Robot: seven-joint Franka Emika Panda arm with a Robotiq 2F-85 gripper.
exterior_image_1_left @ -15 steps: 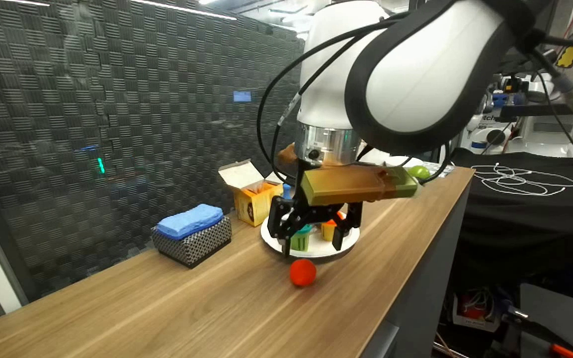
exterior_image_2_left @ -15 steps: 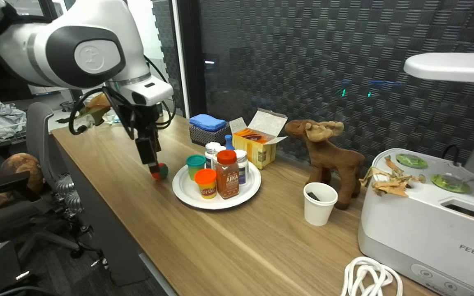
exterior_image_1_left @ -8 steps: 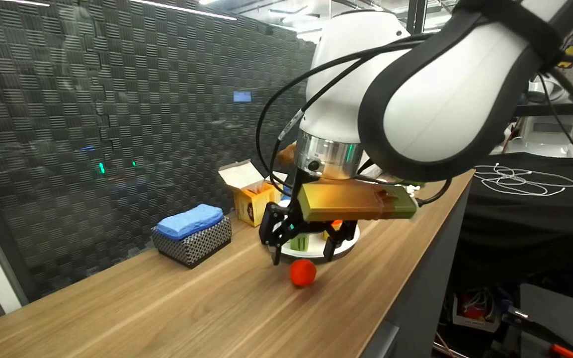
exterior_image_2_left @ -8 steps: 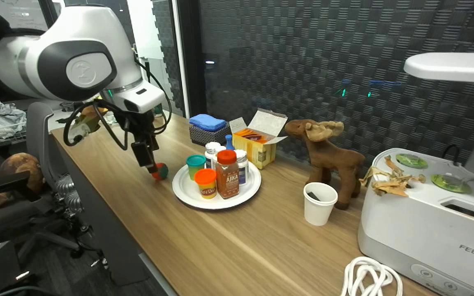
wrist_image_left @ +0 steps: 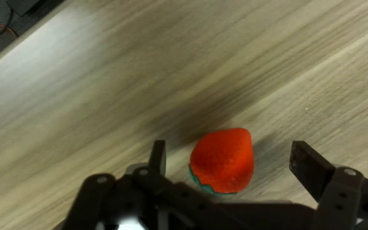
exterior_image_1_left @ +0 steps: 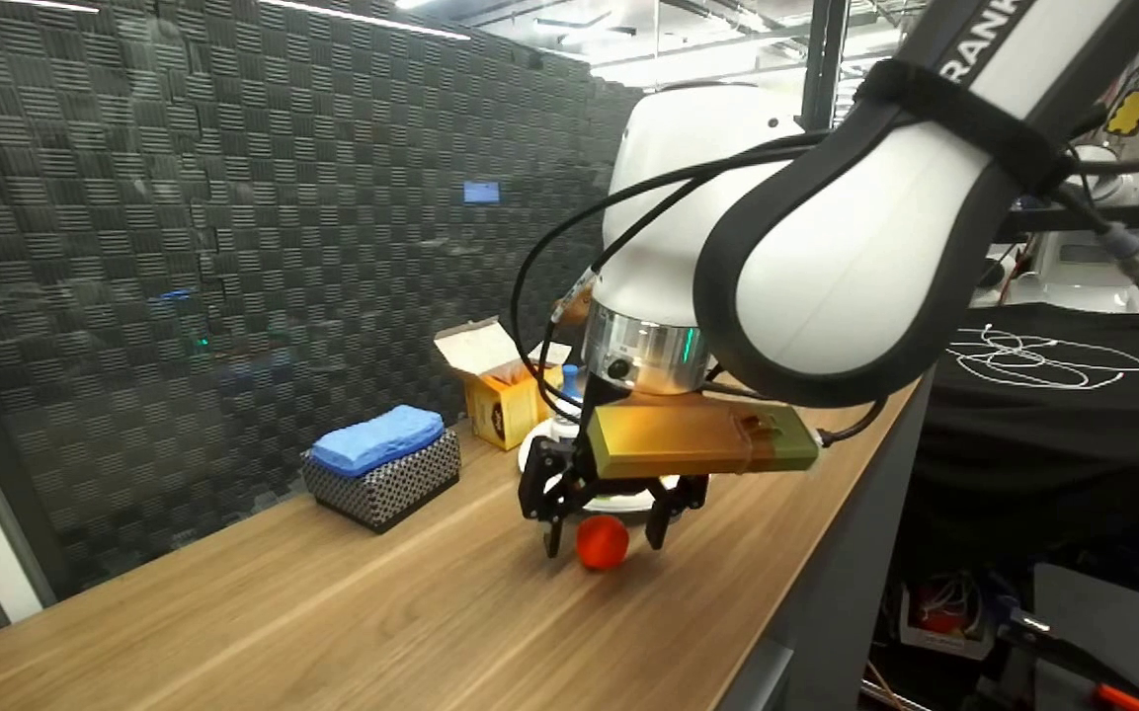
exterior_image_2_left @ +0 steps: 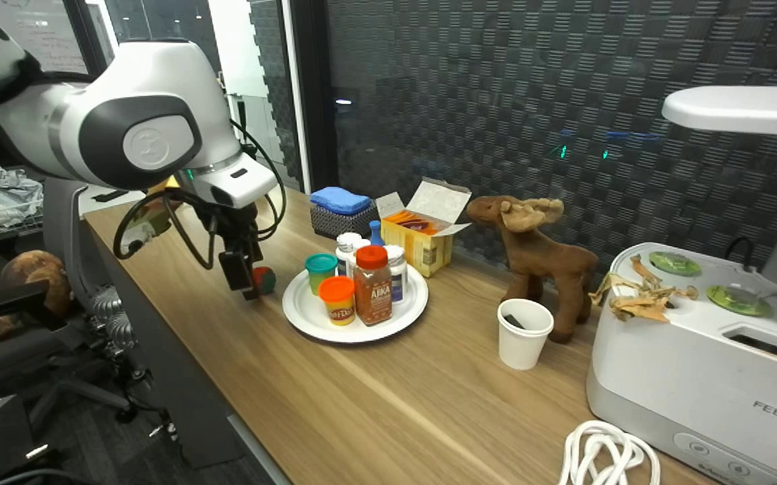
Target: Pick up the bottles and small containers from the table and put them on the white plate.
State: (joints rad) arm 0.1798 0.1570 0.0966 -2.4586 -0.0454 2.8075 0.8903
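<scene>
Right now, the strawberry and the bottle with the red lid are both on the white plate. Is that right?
Not quite: the strawberry is on the wooden countertop, between the open fingers, as the wrist view shows. The red-lidded bottle is on the white plate, in an exterior view.

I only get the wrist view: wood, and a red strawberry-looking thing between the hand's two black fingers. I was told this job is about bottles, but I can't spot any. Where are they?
Observer: They stand on the white plate: a reddish-brown bottle with white bottles close by it.
Visitor: Oh! So is the hand hanging right over that plate?
Observer: No, it is down low beside the plate, outside the rim.
</scene>
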